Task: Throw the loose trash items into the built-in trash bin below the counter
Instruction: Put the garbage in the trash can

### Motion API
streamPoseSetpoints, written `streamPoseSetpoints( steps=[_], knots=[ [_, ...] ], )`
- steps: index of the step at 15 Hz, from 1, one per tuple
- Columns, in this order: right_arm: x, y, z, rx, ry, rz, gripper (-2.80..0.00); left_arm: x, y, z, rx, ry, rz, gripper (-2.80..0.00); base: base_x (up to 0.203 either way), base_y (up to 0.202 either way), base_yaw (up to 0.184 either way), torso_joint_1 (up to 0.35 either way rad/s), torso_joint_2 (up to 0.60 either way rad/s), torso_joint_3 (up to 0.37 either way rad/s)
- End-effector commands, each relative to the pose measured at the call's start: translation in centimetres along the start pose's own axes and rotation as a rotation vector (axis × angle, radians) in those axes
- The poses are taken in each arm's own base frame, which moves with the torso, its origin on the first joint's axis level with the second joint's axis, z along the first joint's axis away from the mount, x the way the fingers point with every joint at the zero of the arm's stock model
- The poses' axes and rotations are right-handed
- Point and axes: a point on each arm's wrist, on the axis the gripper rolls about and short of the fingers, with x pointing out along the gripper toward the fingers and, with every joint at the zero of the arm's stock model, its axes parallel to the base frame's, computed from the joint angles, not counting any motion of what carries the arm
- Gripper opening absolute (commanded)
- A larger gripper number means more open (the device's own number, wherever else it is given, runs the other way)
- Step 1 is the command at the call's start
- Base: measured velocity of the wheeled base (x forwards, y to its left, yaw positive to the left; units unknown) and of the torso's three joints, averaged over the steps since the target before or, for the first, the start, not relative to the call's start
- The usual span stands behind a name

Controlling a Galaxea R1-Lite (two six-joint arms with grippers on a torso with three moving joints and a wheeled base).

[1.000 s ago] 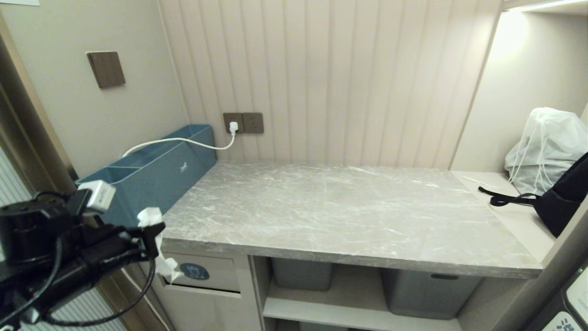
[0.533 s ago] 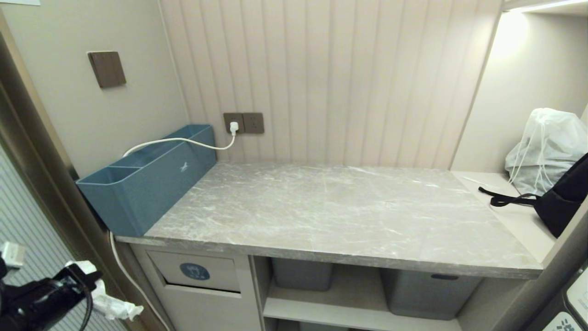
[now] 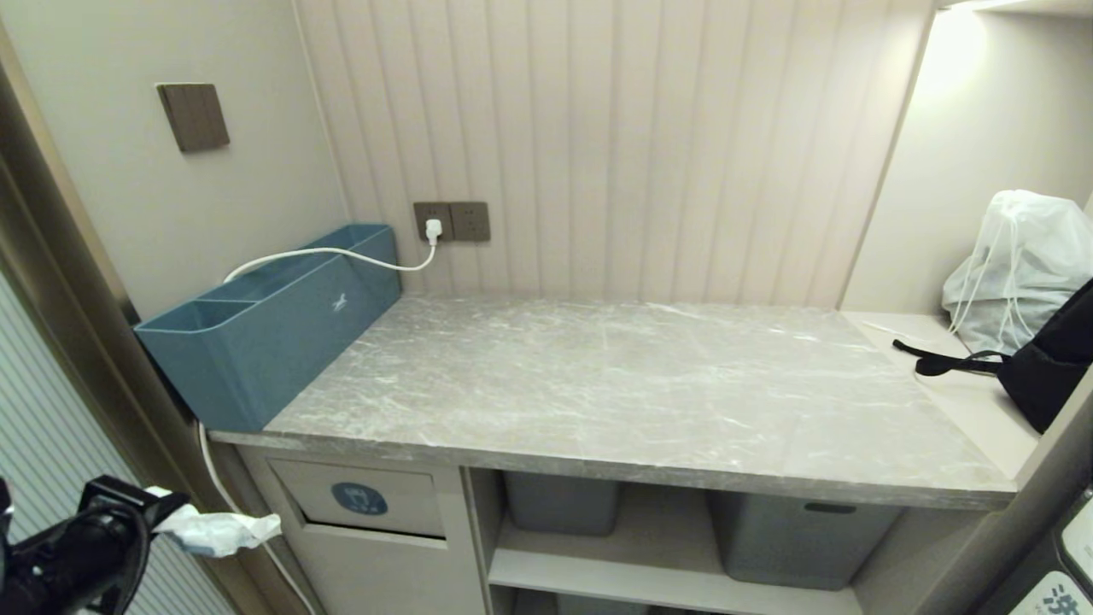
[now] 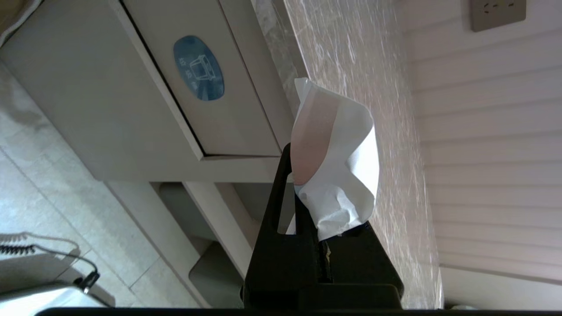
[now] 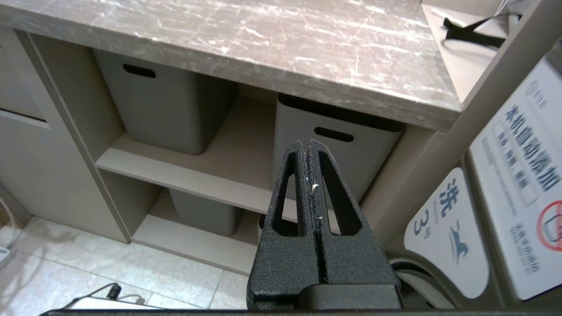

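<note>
Item in hand: the left gripper [image 3: 158, 510], at the lower left of the head frame, is clenching a crumpled white wrapper [image 3: 218, 531], carrying it at the level of the built-in trash bin [image 3: 363, 504] under the counter [image 3: 632, 401], to the flap's left and not touching it. The right gripper [image 5: 307, 151] is hanging clenched and empty before the grey tubs [image 5: 333, 145]. Step judged: delivery; next, the wrapper is needing to be pushed through the flap beside the blue sticker [image 4: 198, 68], then let go.

White wrapper [image 4: 340, 171], grey-veined counter [image 3: 615, 384]

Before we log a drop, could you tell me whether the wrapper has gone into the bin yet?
No, the left gripper is shut on the wrapper, outside the bin.
</note>
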Motion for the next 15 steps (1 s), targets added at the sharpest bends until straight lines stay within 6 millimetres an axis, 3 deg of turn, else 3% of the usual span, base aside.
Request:
streamPoseSetpoints(
  steps=[1, 15],
  knots=[
    [0.0, 0.0, 0.0, 0.003, 0.004, 0.001, -2.80, 1.2, 0.5, -0.1, -0.013, 0.016, 0.023, -2.80, 0.000, 0.000, 0.000, -0.169, 0.37, 0.202],
    [0.0, -0.1, 0.0, 0.047, 0.007, -0.022, -2.80, 6.4, 3.3, -1.0, -0.133, 0.045, 0.083, -2.80, 0.000, 0.000, 0.000, -0.231, 0.51, 0.279]
  ],
)
